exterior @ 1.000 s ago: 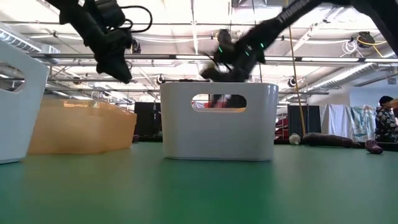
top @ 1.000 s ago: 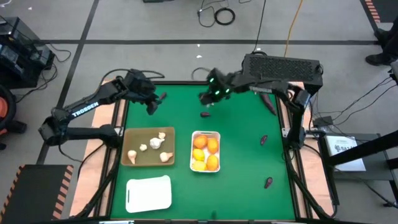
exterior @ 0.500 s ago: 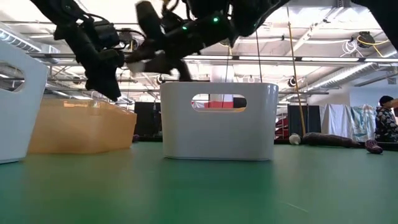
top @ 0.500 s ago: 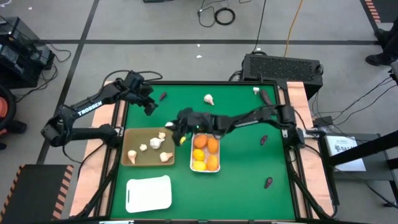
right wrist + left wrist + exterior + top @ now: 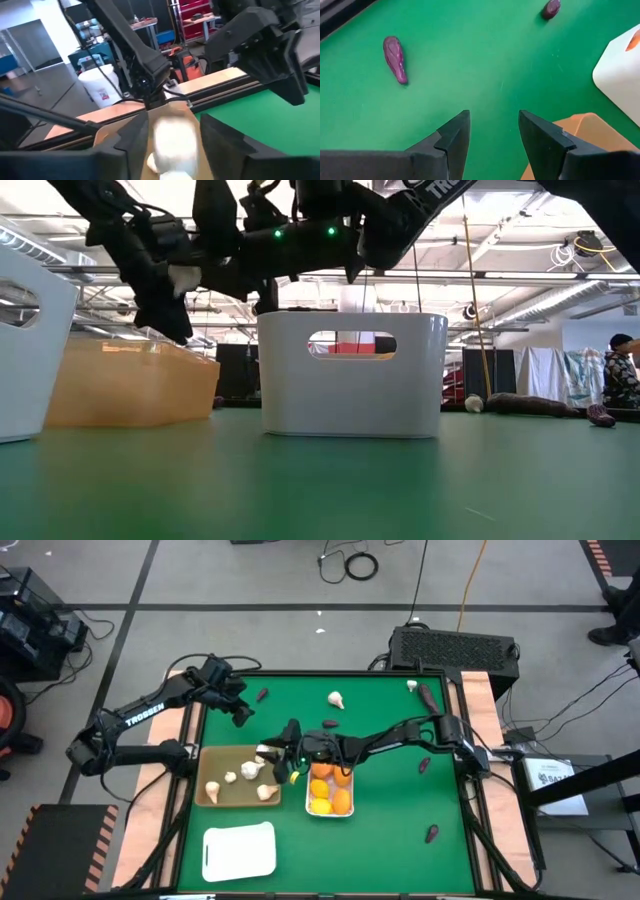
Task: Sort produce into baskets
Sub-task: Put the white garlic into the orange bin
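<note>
My right gripper (image 5: 272, 753) reaches across the table and hangs over the right edge of the tan tray (image 5: 215, 802), letting go of a whitish garlic bulb (image 5: 172, 140). The tan tray holds several garlic bulbs (image 5: 250, 770). The white tray (image 5: 331, 754) beside it holds orange fruits (image 5: 332, 788). A second white tray (image 5: 240, 850) lies near the front. My left gripper (image 5: 243, 712) is open and empty above the far left of the green table. A purple vegetable (image 5: 395, 59) lies on the cloth ahead of it. My right gripper is releasing the garlic bulb (image 5: 170, 131) between its two fingers. The arm comes from the table's right side. The bulb is lifted clear, above the tan tray's right part (image 5: 117, 131).
Loose on the green cloth lie purple vegetables (image 5: 262, 695), (image 5: 328, 724), (image 5: 424, 764), (image 5: 432, 833) and two garlic bulbs (image 5: 336, 698), (image 5: 411, 686) at the far side. In the low view the white tray (image 5: 350, 375) and the tan tray (image 5: 130, 385) stand in front.
My right gripper has swept from the table's far middle toward the near left, and now hangs over the tan tray's right edge. In the last half second it moved only slightly left.
</note>
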Controlling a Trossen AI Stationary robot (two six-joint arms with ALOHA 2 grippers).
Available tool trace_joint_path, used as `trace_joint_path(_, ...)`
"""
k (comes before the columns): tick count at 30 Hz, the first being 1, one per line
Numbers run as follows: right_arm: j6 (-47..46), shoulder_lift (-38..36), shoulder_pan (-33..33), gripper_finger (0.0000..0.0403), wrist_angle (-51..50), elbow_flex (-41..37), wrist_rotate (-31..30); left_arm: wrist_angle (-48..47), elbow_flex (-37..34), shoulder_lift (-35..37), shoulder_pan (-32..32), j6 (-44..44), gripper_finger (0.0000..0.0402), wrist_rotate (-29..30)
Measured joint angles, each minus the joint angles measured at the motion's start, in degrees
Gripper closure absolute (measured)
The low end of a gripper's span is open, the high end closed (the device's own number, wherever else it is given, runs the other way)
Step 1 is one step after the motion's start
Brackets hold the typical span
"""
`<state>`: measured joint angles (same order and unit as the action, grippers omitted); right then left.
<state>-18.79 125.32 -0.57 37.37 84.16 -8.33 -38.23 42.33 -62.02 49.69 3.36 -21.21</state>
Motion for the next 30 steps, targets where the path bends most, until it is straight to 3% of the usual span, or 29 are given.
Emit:
trace_joint_path(6, -1.69, -0.02, 0.28, 0.0182, -0.04, 0.0, 1.16, -0.3, 0.0, 0.0, 0.0, -0.02, 0.0226, -0.02)
trace_joint_path(12, 0.42, -2.86, 0.85, 0.0164, -5.87, -0.02, 1.24, 0.18, 0.0, 0.0, 0.0, -0.1, 0.0226, -0.02)
trace_joint_path(17, -4.98, -11.77, 4.35, 0.0163, -22.62, 0.87, 0.91, 0.32, 0.0, 0.0, -0.78, -1.6, 0.0226, -0.04)
trace_joint_path(23, -11.4, -23.16, 13.17, 0.0163, -53.57, 2.4, 0.32, 3.3, -0.02, -0.17, -3.5, -5.76, 0.0226, -0.11)
trace_joint_path(30, -15.43, -31.5, 23.68, 0.017, -90.92, 2.49, -10.68, 11.68, -0.02, -0.22, -7.14, -13.93, 0.0226, -0.2)
